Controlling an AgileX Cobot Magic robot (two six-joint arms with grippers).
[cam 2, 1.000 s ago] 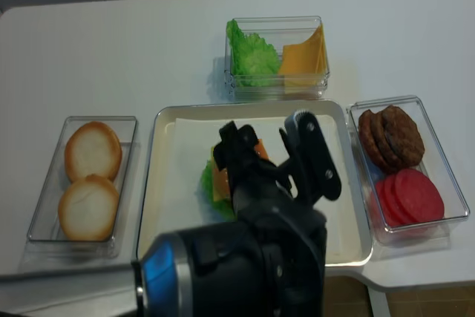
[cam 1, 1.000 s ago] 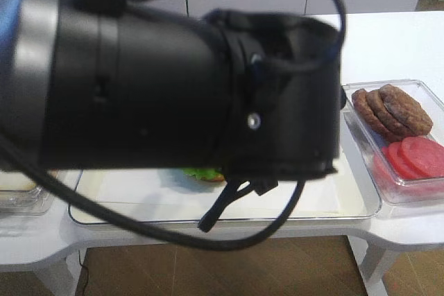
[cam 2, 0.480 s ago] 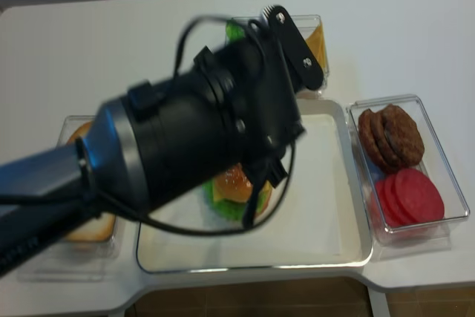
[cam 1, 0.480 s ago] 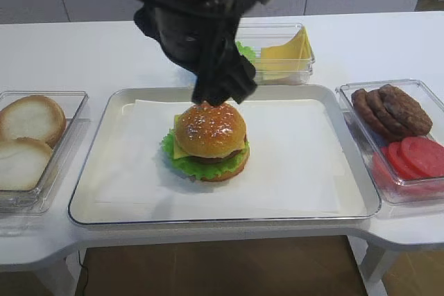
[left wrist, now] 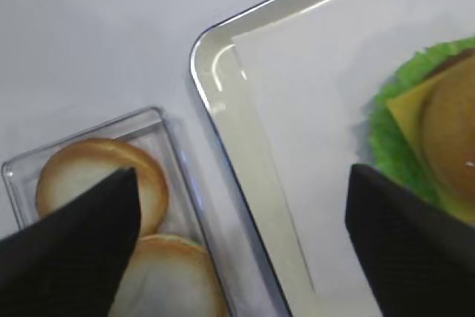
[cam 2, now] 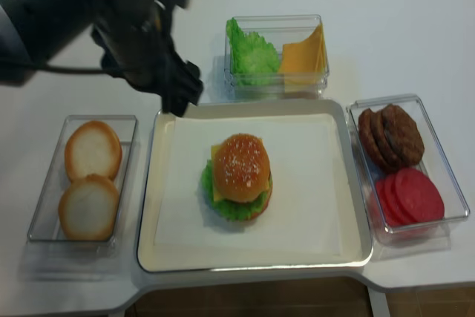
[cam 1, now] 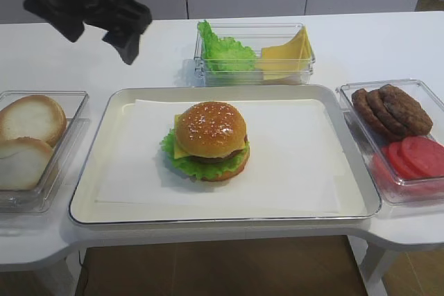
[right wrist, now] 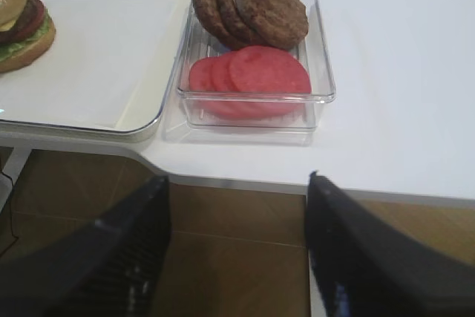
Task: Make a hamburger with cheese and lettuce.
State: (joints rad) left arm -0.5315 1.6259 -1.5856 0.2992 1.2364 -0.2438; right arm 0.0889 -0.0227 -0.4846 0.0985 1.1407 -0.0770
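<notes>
I see the hamburger (cam 1: pixel 210 141) stacked mid-tray (cam 1: pixel 229 217), right of and below my left gripper (cam 2: pixel 172 88), which hangs spread and empty, nearer than the spread right gripper (right wrist: pixel 236 257).

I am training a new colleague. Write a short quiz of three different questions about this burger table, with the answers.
1. True or false: the left gripper holds the hamburger.
2. The tomato slices share a box with: A) patties B) buns C) cheese
3. Fill in: the hamburger stands on white ____ in the tray.

Key: 1 false, it is open and empty; 2 A; 3 paper.
</notes>
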